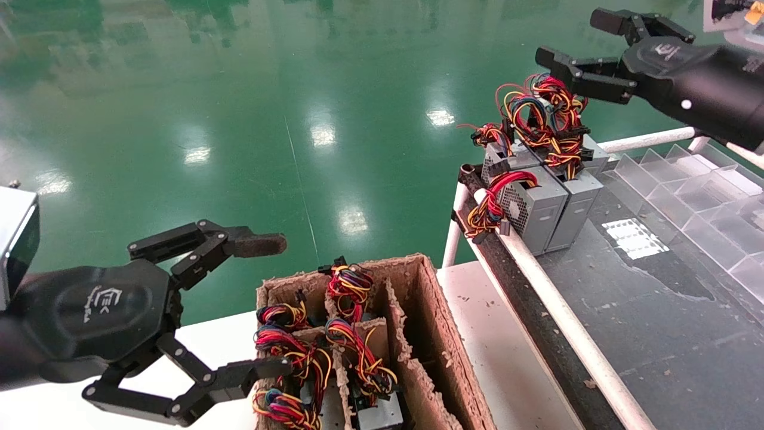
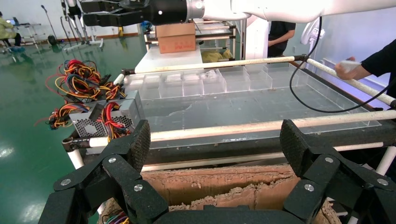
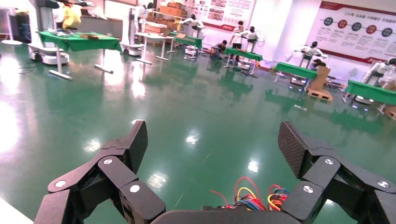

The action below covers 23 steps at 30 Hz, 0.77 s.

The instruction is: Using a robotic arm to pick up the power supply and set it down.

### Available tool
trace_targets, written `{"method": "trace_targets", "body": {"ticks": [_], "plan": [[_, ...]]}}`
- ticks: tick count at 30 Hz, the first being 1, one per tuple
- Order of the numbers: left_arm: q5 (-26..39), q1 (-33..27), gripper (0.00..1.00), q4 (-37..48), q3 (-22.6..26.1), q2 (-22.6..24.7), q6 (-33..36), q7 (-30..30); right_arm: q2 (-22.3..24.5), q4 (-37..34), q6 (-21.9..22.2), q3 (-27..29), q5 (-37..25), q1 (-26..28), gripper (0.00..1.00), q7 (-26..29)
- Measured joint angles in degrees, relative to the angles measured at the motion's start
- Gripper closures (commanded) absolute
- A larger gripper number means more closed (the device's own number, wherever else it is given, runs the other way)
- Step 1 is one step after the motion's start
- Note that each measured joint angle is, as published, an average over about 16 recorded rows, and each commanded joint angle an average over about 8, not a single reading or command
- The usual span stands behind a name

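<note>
The right gripper (image 1: 576, 51) hangs wide open and empty just above the wires of the power supply (image 1: 576, 200), likely because it has set that box down.

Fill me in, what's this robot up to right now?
It is moving power supplies out of a cardboard box onto a raised black table, where a few already stand at the far end. The right gripper hovers above that row, jaws open and empty. The left gripper hangs open beside the box, which holds more wired units.
</note>
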Motion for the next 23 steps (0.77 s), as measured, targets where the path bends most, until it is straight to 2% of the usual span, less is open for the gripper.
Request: {"method": "trace_targets", "body": {"ticks": [16,23], "plan": [[0.00,0.00,0.00,0.00,0.00,0.00,0.00,0.00,6.22,19.87,-5.73,-0.40,6.85,-11.74,0.00,8.64],[0.00,0.00,0.00,0.00,0.00,0.00,0.00,0.00,7.58,24.24,-7.00,-0.49,8.36,-14.32,0.00,10.54]]}}
